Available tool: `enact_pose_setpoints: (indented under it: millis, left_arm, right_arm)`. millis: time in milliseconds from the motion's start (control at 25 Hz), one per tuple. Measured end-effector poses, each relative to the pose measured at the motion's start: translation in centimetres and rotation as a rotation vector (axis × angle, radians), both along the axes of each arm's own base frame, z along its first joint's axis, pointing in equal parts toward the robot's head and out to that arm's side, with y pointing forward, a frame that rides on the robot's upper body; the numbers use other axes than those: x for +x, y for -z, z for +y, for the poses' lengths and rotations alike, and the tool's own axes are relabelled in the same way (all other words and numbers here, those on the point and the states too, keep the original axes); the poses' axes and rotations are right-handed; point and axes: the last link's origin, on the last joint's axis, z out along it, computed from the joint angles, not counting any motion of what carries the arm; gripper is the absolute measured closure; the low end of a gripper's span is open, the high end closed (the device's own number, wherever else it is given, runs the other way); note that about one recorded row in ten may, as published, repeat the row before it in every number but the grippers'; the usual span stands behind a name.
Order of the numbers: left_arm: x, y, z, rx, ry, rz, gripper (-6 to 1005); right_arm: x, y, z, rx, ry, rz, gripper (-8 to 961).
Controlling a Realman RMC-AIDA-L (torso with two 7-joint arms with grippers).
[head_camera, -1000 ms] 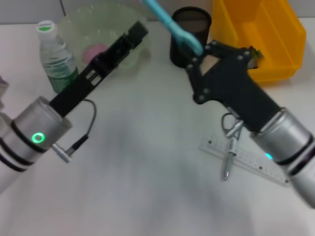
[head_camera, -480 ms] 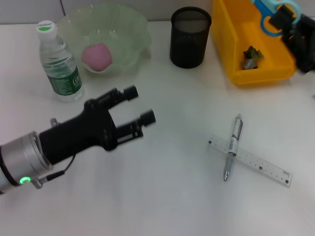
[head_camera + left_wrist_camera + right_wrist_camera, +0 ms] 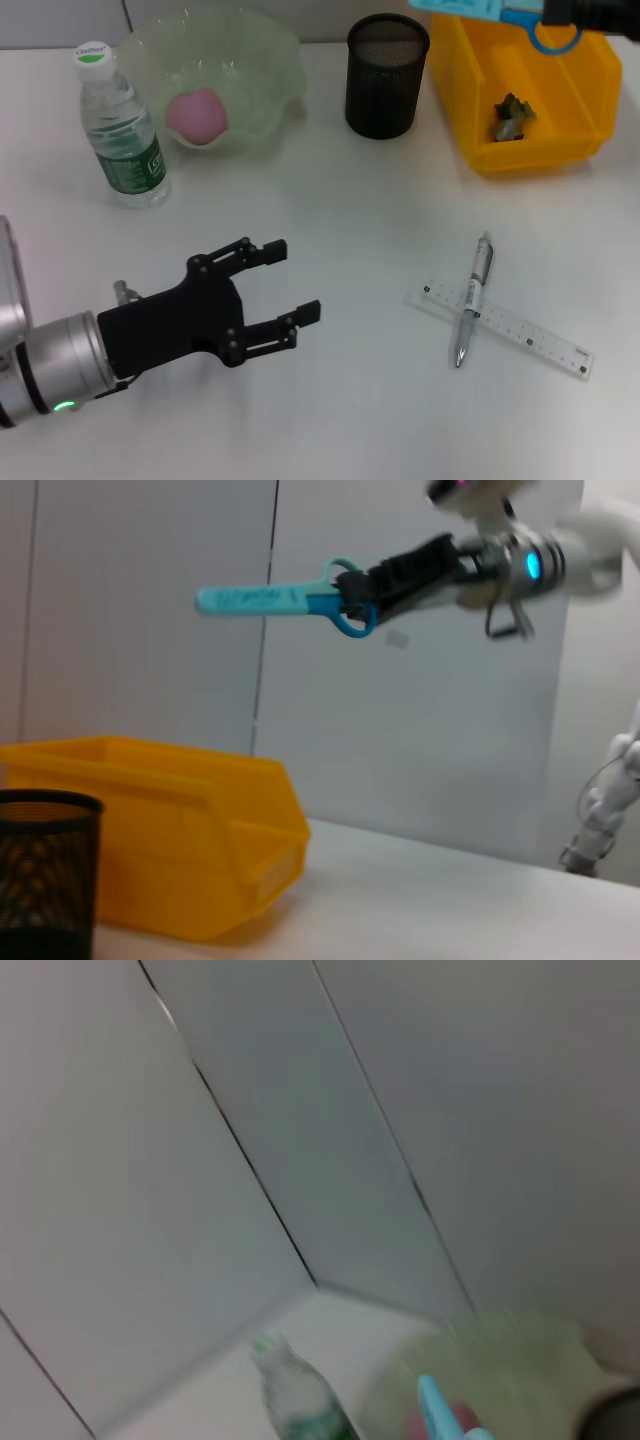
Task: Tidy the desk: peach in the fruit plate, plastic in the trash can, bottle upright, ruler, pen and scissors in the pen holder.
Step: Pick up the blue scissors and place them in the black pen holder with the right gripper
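Mostly cut off at the head view's top edge, the right gripper (image 3: 352,590) is seen raised above the yellow trash can (image 3: 585,75), clamped on the blue scissors (image 3: 490,10). Plastic (image 3: 510,115) lies inside the can. Left gripper (image 3: 283,285): low over the table, fingers apart. Bottle (image 3: 118,125): upright. Peach (image 3: 196,113): in fruit plate (image 3: 275,70). Pen (image 3: 472,297) is laid across ruler (image 3: 520,332), well apart from the pen holder (image 3: 385,75).

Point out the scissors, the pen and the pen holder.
scissors (image 3: 290,601): left wrist view, on the blue blade cover.
pen (image 3: 472,299): head view, mid-barrel where it crosses the ruler (image 3: 535,342).
pen holder (image 3: 385,95): head view, black mesh wall.
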Motion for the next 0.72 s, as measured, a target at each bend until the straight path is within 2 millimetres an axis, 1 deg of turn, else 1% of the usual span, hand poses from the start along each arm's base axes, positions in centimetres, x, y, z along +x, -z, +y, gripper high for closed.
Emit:
enact_pose_setpoints:
  millis: [80,120,160,200,240,280,320,360,400,440,480,520,560,600,640,680,720]
  left_arm:
    - [-0.2,-0.2,0.0,0.014,0.000,0.009,197]
    - [-0.4,-0.3,0.0,0.022,0.000,0.015,197]
    - [-0.5,-0.4,0.0,0.027,0.000,0.020,197]
    - [-0.6,-0.5,0.0,0.032,0.000,0.024,197]
    - [-0.7,-0.5,0.0,0.037,-0.001,0.030,197]
    - [-0.8,-0.5,-0.1,0.040,-0.003,0.033,197]
    - [-0.8,-0.5,-0.1,0.044,-0.003,0.036,197]
    - [-0.8,-0.5,-0.1,0.044,-0.003,0.036,197]
    - [-0.9,-0.5,0.0,0.052,-0.001,0.042,197]
    - [-0.9,-0.4,0.0,0.055,0.000,0.043,197]
    - [-0.9,-0.4,0.0,0.055,0.000,0.043,197]
    - [-0.8,-0.4,0.0,0.057,0.001,0.043,197]
    - [-0.8,-0.4,0.0,0.057,0.001,0.043,197]
    - [-0.8,-0.4,0.0,0.061,0.002,0.043,197]
    - [-0.8,-0.4,0.0,0.065,0.001,0.043,197]
    - [-0.8,-0.4,0.0,0.065,0.001,0.043,197]
    - [-0.9,-0.4,0.0,0.072,-0.001,0.043,197]
  right_arm:
    - [-1.6,-0.6,1.2,-0.032,0.043,-0.099,884]
    - [-3.4,-1.0,2.4,-0.056,0.076,-0.202,884]
    - [-3.4,-1.0,2.4,-0.056,0.076,-0.202,884]
    - [-5.1,-1.1,3.6,-0.077,0.104,-0.288,884]
    - [-5.1,-1.1,3.6,-0.077,0.104,-0.288,883]
    - [-5.9,-1.1,4.1,-0.082,0.114,-0.331,883]
    - [-7.4,-0.9,5.1,-0.082,0.128,-0.402,883]
    - [-7.4,-0.9,5.1,-0.082,0.128,-0.402,883]
    - [-8.9,-0.4,6.1,-0.077,0.137,-0.478,883]
    - [-9.5,-0.2,6.4,-0.072,0.145,-0.512,883]
    - [-9.5,-0.2,6.4,-0.072,0.145,-0.512,883]
    - [-10.7,0.6,7.2,-0.058,0.153,-0.583,882]
    - [-10.7,0.6,7.2,-0.058,0.153,-0.583,882]
    - [-11.6,1.3,7.8,-0.035,0.163,-0.639,882]
    - [-11.6,1.3,7.8,-0.035,0.163,-0.639,877]
    - [-12.0,1.7,8.1,-0.024,0.167,-0.666,873]
    - [-12.6,2.6,8.7,-0.010,0.169,-0.709,868]
